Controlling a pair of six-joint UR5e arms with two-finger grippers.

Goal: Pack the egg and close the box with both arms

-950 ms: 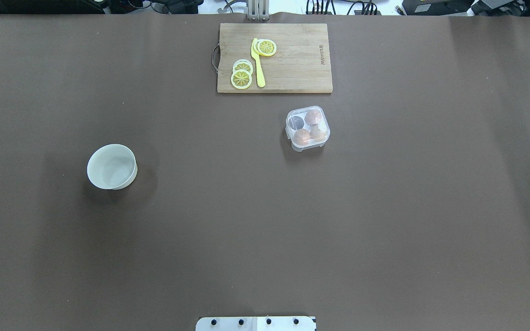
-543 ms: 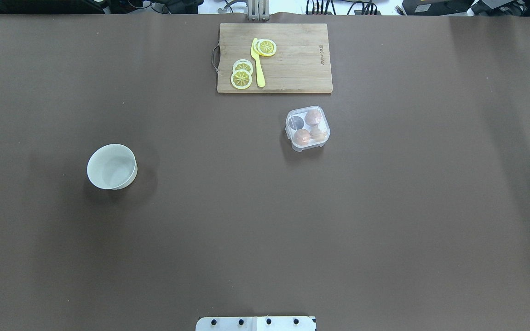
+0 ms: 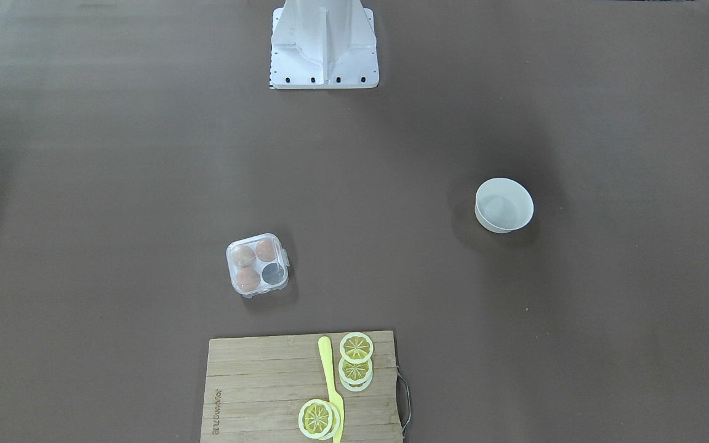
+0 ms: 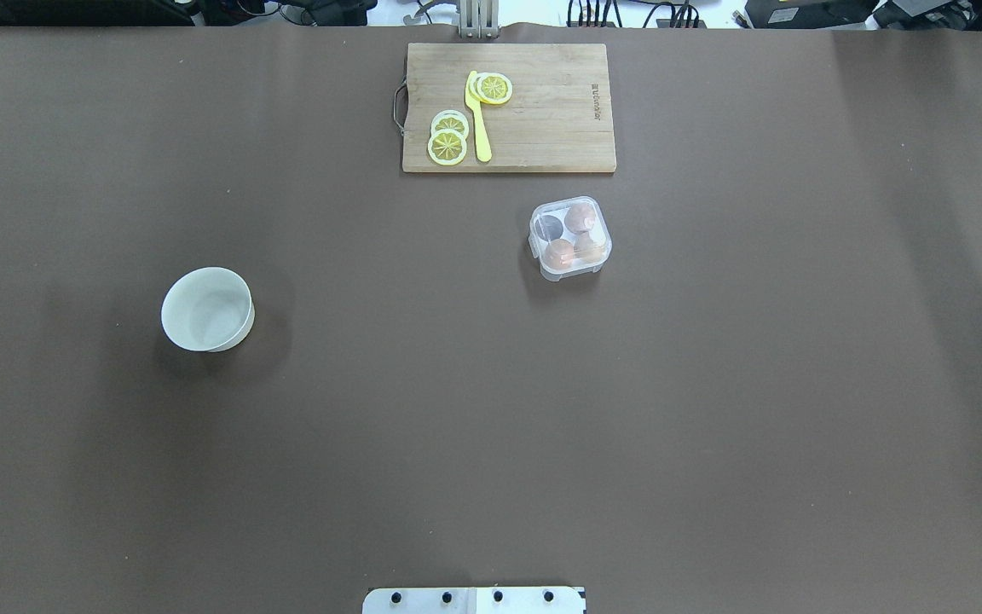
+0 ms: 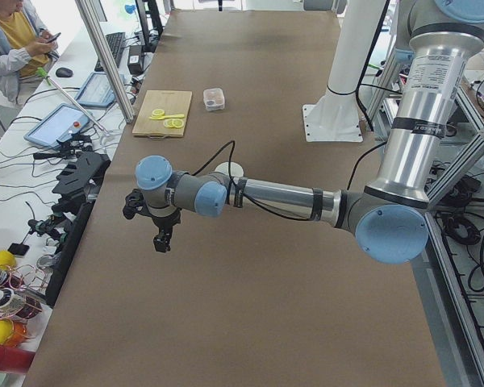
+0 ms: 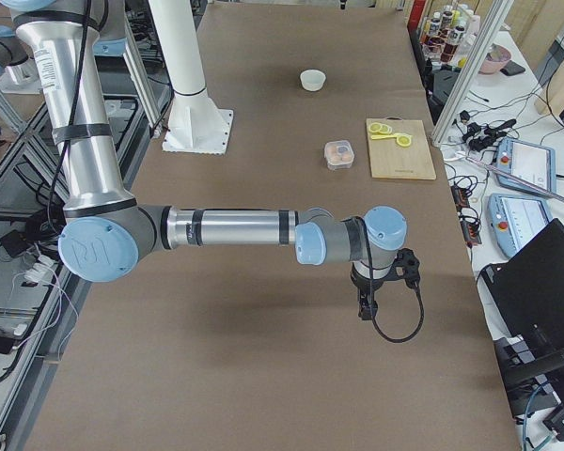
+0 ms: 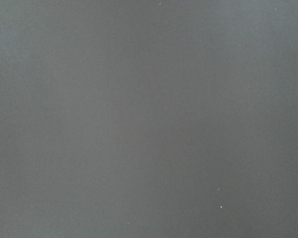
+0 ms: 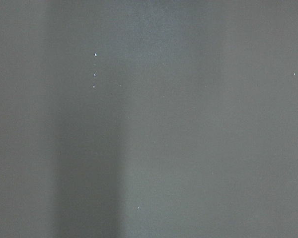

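The clear box [image 4: 570,237] stands just in front of the cutting board, its lid down over the cells; it also shows in the front-facing view [image 3: 257,265]. Three orange-brown eggs sit in it, one of them [image 4: 557,254] at its near left, and one cell [image 4: 549,227] is empty. I cannot tell the task's egg from the others. My left gripper [image 5: 161,239] hangs over bare table at the left end, far from the box. My right gripper [image 6: 365,308] hangs over bare table at the right end. Both show only in side views, so I cannot tell whether they are open or shut.
A white bowl [image 4: 207,309] stands empty on the table's left half. A wooden cutting board [image 4: 542,128] with lemon slices [image 4: 447,147] and a yellow knife [image 4: 480,119] lies at the far edge. The white robot base [image 3: 325,43] is at the near edge.
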